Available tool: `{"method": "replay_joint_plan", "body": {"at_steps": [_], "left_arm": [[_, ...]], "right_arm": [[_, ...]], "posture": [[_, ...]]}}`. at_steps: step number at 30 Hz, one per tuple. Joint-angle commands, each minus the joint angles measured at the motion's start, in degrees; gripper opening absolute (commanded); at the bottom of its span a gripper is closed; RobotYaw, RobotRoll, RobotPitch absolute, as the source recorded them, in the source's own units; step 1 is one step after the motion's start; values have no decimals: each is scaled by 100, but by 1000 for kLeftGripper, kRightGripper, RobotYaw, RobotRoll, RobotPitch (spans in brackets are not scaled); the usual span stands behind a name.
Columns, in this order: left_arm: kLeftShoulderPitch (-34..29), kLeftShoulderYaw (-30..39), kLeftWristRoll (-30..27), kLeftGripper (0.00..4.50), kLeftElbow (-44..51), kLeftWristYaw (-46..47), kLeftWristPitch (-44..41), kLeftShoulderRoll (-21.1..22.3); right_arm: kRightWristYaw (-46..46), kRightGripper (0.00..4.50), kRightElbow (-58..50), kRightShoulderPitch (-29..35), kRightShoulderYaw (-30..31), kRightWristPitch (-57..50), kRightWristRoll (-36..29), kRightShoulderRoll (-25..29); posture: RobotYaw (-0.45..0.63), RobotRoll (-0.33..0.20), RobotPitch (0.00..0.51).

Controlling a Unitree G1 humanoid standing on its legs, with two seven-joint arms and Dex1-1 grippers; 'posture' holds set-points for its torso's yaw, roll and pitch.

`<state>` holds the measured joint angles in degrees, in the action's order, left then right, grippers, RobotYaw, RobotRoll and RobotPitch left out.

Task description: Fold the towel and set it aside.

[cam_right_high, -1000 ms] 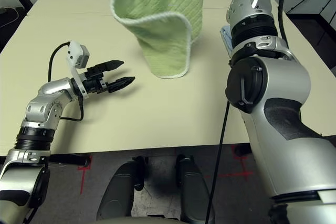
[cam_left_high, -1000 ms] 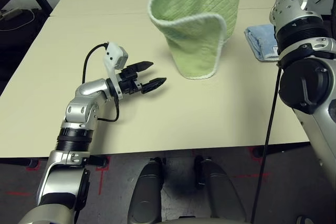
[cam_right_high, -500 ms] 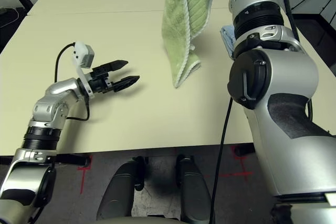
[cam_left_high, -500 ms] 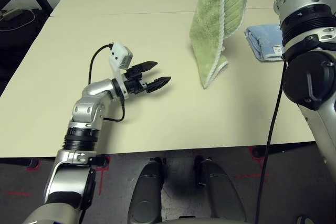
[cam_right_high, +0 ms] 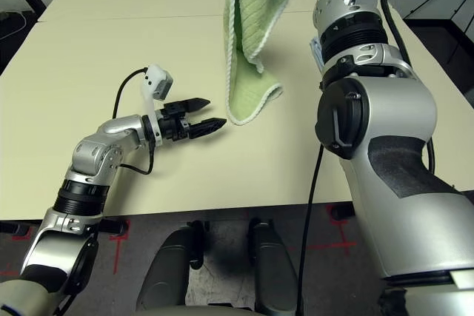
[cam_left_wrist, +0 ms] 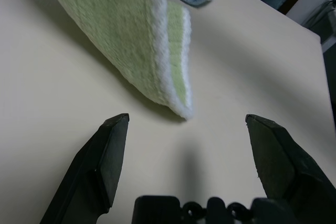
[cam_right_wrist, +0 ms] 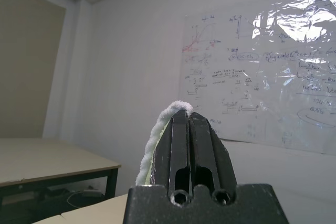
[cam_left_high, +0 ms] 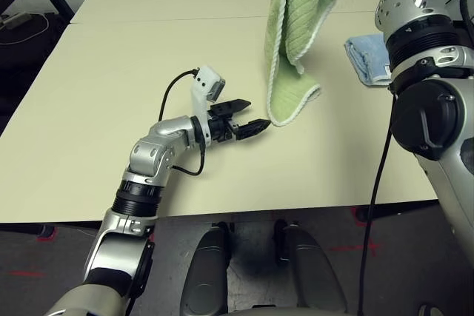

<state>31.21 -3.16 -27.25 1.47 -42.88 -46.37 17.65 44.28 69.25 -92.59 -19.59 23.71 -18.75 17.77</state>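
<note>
- a light green rectangular terry cloth towel [cam_left_high: 292,42] with white stitched edging hangs down above a beige table [cam_left_high: 89,109], roughly in the middle of the tabletop and toward its far side.
- the towel's top runs out past the upper edge of the head view; small dark embroidered lettering shows near that edge.
- its lowest corner sags down to the table surface, or very nearly; contact cannot be told.
- in the right wrist view, the right gripper [cam_right_wrist: 189,124] has its two black fingers pressed together, pinching the white edge of the towel and pointing upward toward a whiteboard [cam_right_wrist: 262,72] on a white wall.
- the left gripper [cam_left_high: 248,118] lies low over the table, fingers spread wide apart, empty, its tips just beside the towel's lowest corner.
- in the left wrist view the hanging corner sits between and just beyond the spread fingers [cam_left_wrist: 102,166].
- a smaller folded light blue towel [cam_left_high: 366,57] lies on the table to the right, partly behind the silver right arm [cam_left_high: 429,94].
</note>
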Motion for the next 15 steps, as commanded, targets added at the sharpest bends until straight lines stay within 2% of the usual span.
{"method": "replay_joint_plan", "body": {"at_steps": [1, 6, 15], "left_arm": [[-119, 118, -359, 4500, 370, 333, -648, -184], [-24, 283, -426, 4500, 133, 759, -930, -482], [432, 462, -351, 4500, -636, 1290, -933, -1089]], "right_arm": [[-3, 12, -41, -3, -14, 23, 14, -6], [11, 12, -51, -16, -24, 22, -5, -23], [43, 12, -76, -38, -23, 27, -15, -14]], "posture": [[65, 0, 217], [61, 0, 214], [52, 0, 211]]}}
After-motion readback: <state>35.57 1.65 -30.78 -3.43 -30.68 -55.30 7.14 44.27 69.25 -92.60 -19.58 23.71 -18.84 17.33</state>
